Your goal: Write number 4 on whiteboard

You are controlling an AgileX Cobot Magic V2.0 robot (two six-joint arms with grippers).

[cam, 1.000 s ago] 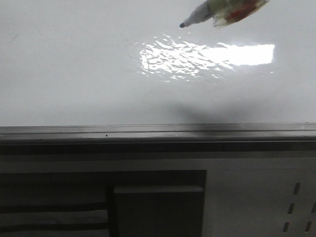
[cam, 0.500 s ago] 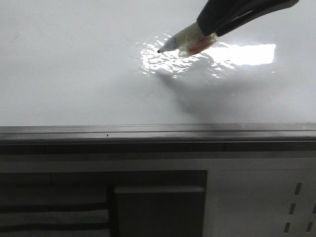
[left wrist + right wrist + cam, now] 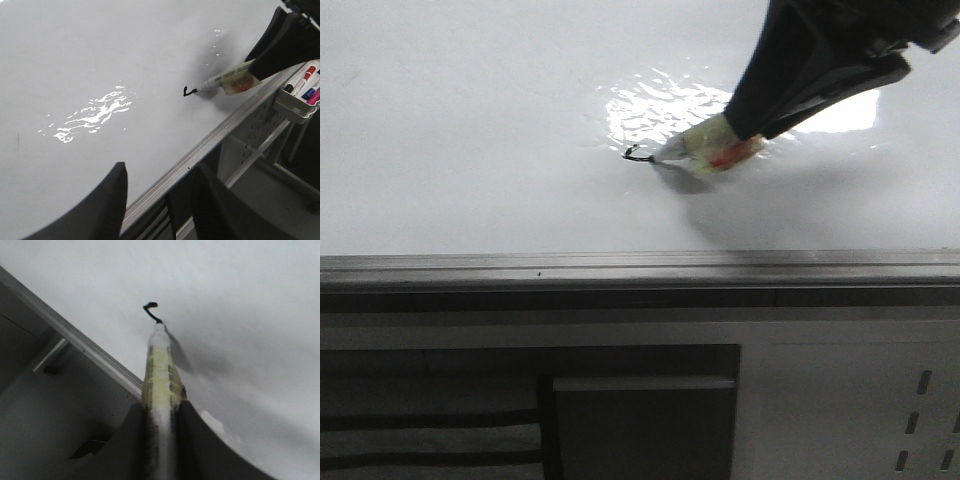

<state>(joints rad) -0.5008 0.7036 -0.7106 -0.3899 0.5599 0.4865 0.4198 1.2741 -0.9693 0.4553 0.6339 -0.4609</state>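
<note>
since a second ago the right tool (image 3: 760,125) has dropped from the top edge of the front view down onto the whiteboard (image 3: 470,150), bringing the marker (image 3: 705,150) with it, and a first black stroke (image 3: 638,155) now sits where the board was bare. that tool is clamped on the marker body, the pen sticking out between its two dark fingers in the right wrist view, its tip touching the board at the end of a short hooked line just below the glare patch (image 3: 660,110). the left tool (image 3: 150,210) hangs back over the near part of the board with its fingers part open and nothing between them. a tray of spare pens (image 3: 300,95) hangs off the board's rail (image 3: 620,265). the number 4 is barely begun: only a small curl, probably the start of the slanted stroke. next i'd judge the pen must stay pressed on the surface and be drawn on into the crossbar, then lifted and set down again for the long upright.
</note>
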